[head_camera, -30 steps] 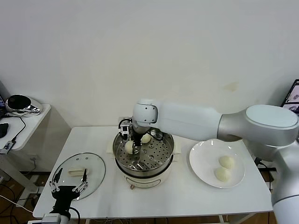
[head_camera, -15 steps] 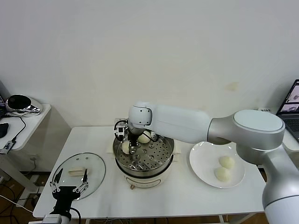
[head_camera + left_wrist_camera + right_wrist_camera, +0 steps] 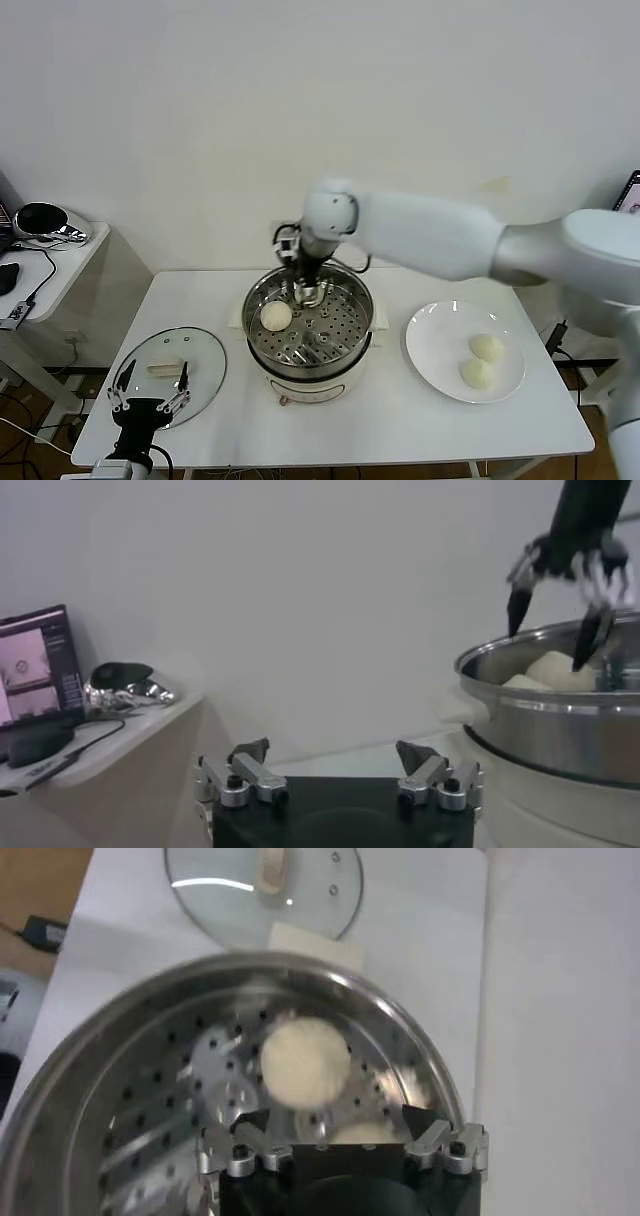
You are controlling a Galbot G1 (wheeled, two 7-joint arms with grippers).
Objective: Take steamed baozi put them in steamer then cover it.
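Right pincer (image 3: pixel 306 288) hovering open, empty, above steamer (image 3: pixel 355 340) | bun (image 3: pixel 276 316) lying on tray | left pincer (image 3: pixel 148 388) idling open beside lid (image 3: pixel 205 362)

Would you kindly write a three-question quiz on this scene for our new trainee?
1. How many baozi lie on the plate?
2. True or false: the cover sits on the steamer.
3. Which gripper is over the steamer: A) left, B) right?

Key:
1. Two; another baozi shows in the steamer, with one more partly hidden under the right gripper.
2. False; it lies flat on the table, under the open left gripper.
3. B; it is open and empty.
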